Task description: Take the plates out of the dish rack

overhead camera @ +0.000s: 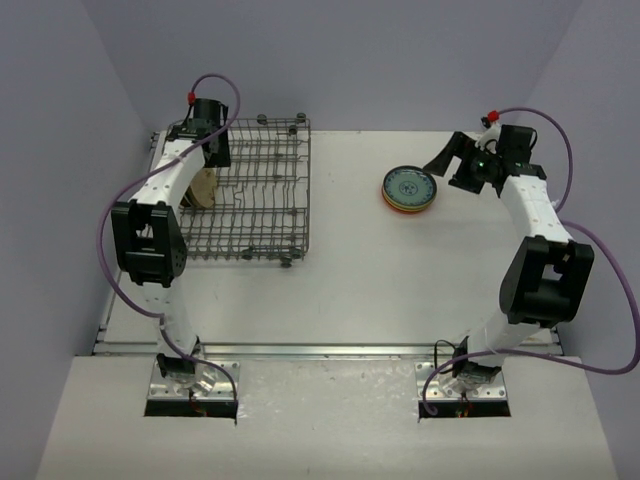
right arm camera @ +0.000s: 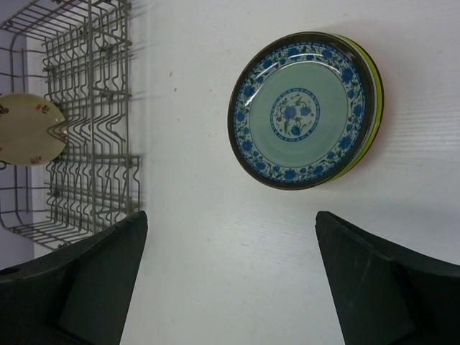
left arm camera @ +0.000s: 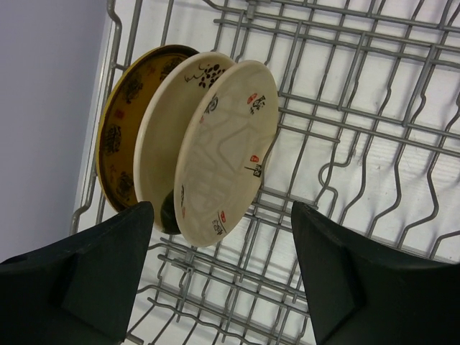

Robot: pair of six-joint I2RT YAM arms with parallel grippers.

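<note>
Plates (left arm camera: 219, 144) stood on edge in the dish rack (left arm camera: 359, 108), just ahead of your left gripper (left arm camera: 223, 215), angled down, jaws closing and empty.

The dish rack (overhead camera: 262, 182) stands on the left part of the desk (overhead camera: 400, 290). Three plates (left arm camera: 223, 144) stand on edge inside its left end. A stack of plates (overhead camera: 408, 189) lies well right of it.

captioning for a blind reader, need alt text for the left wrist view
Three plates stand on edge in the grey wire dish rack: a yellow-brown patterned plate at the left, then two beige plates with small printed marks. The open black fingers of the left gripper fill the bottom corners.
</note>
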